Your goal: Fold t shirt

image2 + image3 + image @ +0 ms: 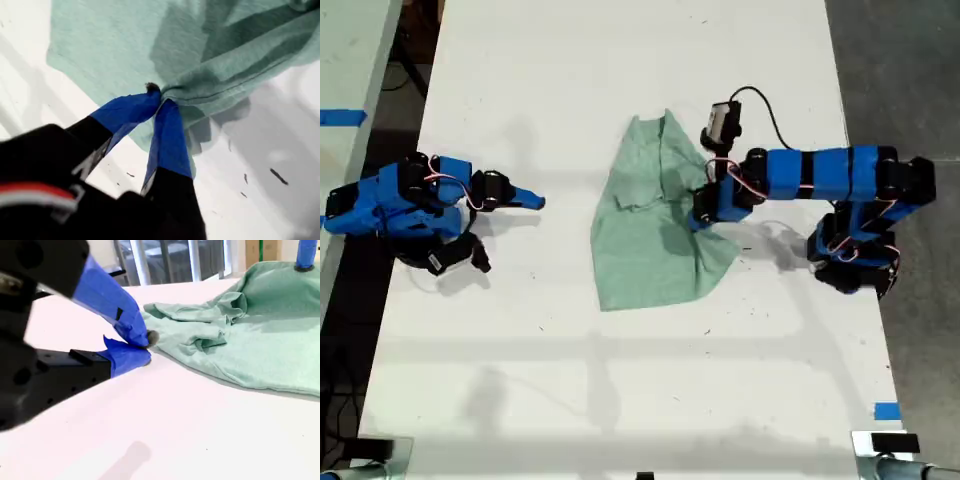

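The pale green t shirt [645,235] lies rumpled and partly folded over itself in the middle of the white table [620,380]. My first gripper [699,218], on the arm reaching in from the exterior view's right, is shut on a bunched edge of the t shirt [125,45]; its blue-taped fingertips [161,98] pinch the cloth, lifting it slightly. My second gripper [534,201], on the arm at the exterior view's left, rests low over bare table, shut with nothing in it. The second wrist view shows its tips [146,347] a short way from the t shirt [260,345].
A blue tape mark [886,410] sits near the table's edge at the exterior view's lower right. A second pale table with blue tape [340,117] stands beyond the exterior view's left edge. Dark floor borders both long sides. A black cable [770,115] loops above the first arm.
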